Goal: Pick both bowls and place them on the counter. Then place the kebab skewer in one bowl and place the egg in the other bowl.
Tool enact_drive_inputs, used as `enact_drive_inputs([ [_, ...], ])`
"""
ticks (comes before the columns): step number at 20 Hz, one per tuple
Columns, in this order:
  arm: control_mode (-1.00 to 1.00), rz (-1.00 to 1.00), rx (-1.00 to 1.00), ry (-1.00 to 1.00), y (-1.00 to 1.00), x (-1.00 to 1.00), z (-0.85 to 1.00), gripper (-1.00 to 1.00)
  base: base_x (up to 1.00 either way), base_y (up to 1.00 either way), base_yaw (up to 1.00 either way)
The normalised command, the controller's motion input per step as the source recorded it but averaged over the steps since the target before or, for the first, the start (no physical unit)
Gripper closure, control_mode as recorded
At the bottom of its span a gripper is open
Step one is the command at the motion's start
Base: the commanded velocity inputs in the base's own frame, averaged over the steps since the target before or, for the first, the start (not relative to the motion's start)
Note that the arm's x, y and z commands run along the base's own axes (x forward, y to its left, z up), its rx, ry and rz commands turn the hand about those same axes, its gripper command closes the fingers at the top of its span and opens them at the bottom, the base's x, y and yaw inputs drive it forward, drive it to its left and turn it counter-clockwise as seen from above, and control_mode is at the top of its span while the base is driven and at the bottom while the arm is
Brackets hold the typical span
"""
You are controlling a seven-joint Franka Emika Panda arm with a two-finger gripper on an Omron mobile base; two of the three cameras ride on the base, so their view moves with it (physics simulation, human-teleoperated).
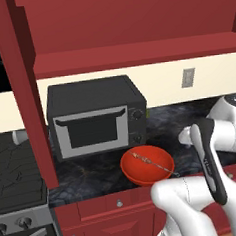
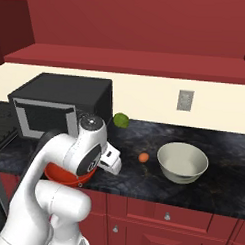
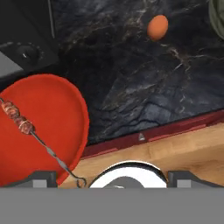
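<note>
Arm (image 1: 197, 204): glossy white rounded shells, bulbous joints. A dark grey to black strip runs along one link; dark round joint cap with a pale centre. Hand (image 3: 112, 177): two small dark grey block-shaped fingertips (image 3: 41, 178).

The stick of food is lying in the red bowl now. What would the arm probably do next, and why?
Probably swing toward the egg and come down over it. The kebab skewer already lies in the red bowl, the egg sits loose on the counter beside the cream-grey bowl, and the gripper is open, holding nothing.
</note>
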Motion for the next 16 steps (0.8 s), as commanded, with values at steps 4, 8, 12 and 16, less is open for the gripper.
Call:
enact_drive_inputs([
  [4,-1.0,-0.37,0.11,0.0,-0.14,0.36,0.27,-1.0,0.0,0.0,0.0],
  [8,-1.0,-0.3,0.07,0.0,-0.42,0.36,0.02,-1.0,0.0,0.0,0.0],
  [12,-1.0,-0.21,0.0,0.0,-0.42,0.35,-0.07,-1.0,0.0,0.0,0.0],
  [16,-1.0,-0.18,0.0,0.03,-0.3,0.54,-0.01,-1.0,0.0,0.0,0.0],
])
